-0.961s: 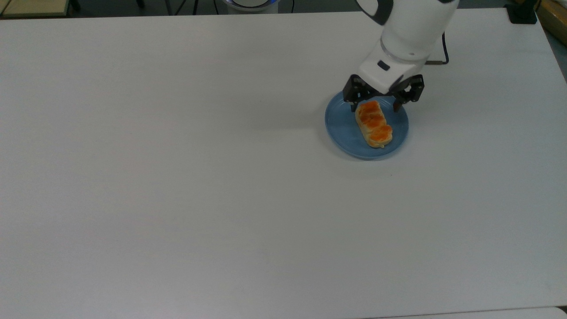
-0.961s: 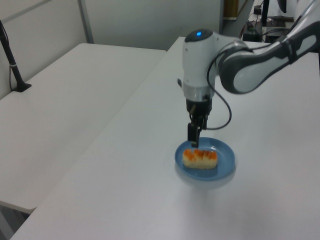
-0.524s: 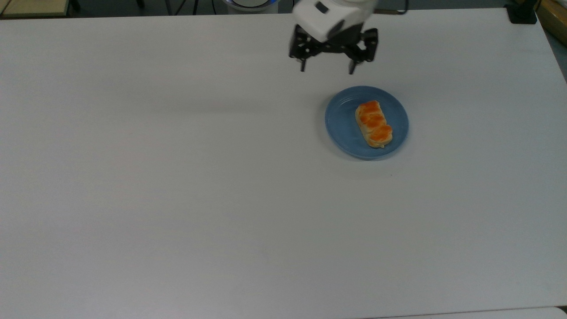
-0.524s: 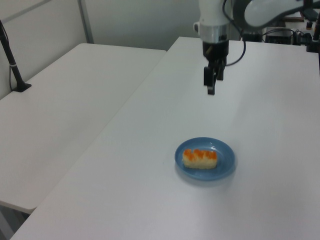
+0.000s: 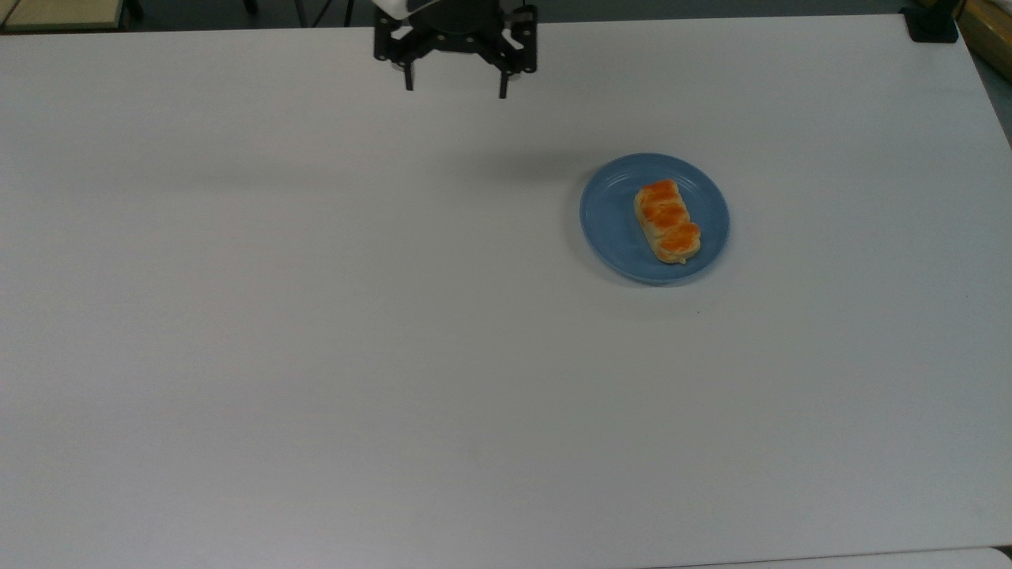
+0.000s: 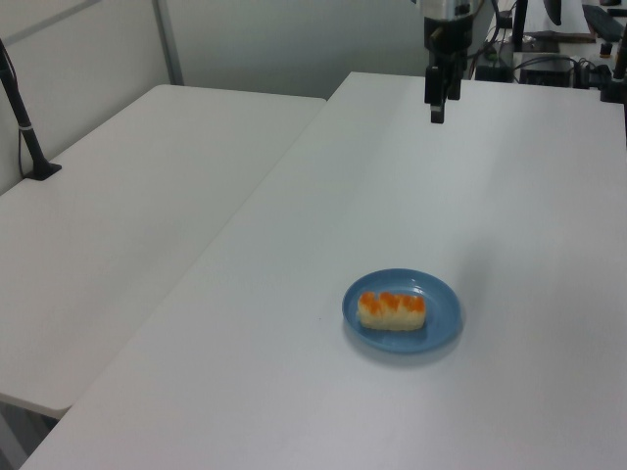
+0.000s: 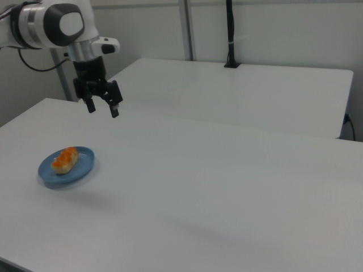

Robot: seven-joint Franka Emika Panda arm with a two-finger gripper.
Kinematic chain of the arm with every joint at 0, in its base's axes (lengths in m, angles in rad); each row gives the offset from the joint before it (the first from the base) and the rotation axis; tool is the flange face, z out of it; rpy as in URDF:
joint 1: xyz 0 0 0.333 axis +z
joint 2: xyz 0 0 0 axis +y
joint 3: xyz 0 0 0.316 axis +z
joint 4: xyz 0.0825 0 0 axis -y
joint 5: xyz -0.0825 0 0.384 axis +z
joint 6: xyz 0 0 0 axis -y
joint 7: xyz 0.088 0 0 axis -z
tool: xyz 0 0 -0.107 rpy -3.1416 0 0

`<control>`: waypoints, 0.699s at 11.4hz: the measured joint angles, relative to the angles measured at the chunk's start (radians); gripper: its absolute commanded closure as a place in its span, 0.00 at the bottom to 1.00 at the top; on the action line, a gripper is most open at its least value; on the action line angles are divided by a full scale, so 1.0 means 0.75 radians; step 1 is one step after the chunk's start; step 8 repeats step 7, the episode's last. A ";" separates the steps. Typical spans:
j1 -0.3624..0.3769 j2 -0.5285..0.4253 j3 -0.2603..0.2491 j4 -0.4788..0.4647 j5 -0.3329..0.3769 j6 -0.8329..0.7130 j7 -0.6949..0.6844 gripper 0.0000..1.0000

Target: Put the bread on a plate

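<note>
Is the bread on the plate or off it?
On it: the bread lies flat inside the blue plate, the open gripper well away.

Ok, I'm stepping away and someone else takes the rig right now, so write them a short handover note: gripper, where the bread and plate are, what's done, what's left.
Gripper: open, holding nothing, raised above the table near its far edge in the top view, well to the top view's left of the plate.
Bread: lying on the blue plate, slightly toward the top view's right of the plate's middle, nothing touching it.
Done: the bread is on the plate and released.
Left: nothing for the placement itself, as far as these views show; the arm is clear of the plate.
</note>
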 measured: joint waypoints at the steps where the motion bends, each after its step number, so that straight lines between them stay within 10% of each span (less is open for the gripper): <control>1: -0.016 -0.002 -0.016 0.000 0.000 -0.006 -0.027 0.00; 8: -0.023 -0.001 -0.032 -0.006 0.000 -0.006 -0.053 0.00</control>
